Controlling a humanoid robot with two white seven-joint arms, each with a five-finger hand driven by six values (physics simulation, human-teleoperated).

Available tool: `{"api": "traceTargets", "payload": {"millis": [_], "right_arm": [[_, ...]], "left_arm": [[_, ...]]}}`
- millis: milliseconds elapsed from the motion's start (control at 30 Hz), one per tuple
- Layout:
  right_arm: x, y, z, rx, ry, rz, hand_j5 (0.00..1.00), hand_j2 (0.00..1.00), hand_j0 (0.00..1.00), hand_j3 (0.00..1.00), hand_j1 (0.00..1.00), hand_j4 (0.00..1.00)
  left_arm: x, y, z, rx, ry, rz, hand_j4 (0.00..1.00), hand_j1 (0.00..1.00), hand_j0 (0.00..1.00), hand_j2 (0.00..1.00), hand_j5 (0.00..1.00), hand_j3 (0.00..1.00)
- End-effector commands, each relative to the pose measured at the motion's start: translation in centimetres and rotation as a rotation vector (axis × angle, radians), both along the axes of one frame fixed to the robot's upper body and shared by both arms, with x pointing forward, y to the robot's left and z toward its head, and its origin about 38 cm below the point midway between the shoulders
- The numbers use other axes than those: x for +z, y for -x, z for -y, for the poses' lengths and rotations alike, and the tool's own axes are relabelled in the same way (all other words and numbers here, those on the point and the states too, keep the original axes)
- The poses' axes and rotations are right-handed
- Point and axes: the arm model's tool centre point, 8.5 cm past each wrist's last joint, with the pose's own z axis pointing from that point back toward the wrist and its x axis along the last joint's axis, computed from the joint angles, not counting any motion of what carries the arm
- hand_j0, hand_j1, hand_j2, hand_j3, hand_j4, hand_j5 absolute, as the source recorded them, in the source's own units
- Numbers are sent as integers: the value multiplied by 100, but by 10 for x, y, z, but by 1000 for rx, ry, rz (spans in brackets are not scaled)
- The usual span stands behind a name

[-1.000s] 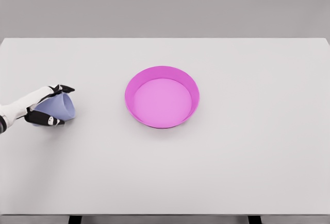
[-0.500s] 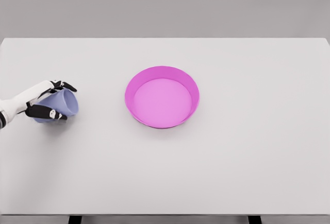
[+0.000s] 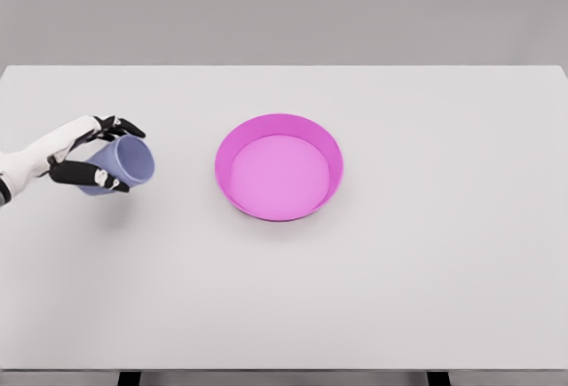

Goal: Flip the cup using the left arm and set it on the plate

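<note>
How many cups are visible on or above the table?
1. The cup is in the left hand, left of the plate. None appears hidden.

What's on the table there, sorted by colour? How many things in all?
Lavender-blue: 1, the cup, held tilted in the left hand
Pink: 1, the plate
Total: 2 things on the white table

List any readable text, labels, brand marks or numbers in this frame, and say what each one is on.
None: no words, numbers or signs can be read anywhere.
The cup, held tilted in the left hand, is plain lavender.
The plate is plain magenta.
The table is bare white, and the wall behind it is unmarked grey.
</note>
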Motion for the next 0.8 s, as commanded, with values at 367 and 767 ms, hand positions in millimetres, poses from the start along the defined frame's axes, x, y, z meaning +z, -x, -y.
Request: {"api": "traceTargets", "payload": {"millis": [367, 767], "right_arm": [[0, 0, 0, -1, 0, 0, 100, 100, 100, 100, 100, 100], [0, 0, 0, -1, 0, 0, 100, 100, 100, 100, 100, 100]], "left_arm": [[-2, -4, 58, -142, 256, 45, 65, 65, 65, 65, 65, 65], [14, -12, 105, -254, 459, 75, 65, 65, 65, 65, 65, 65]]}}
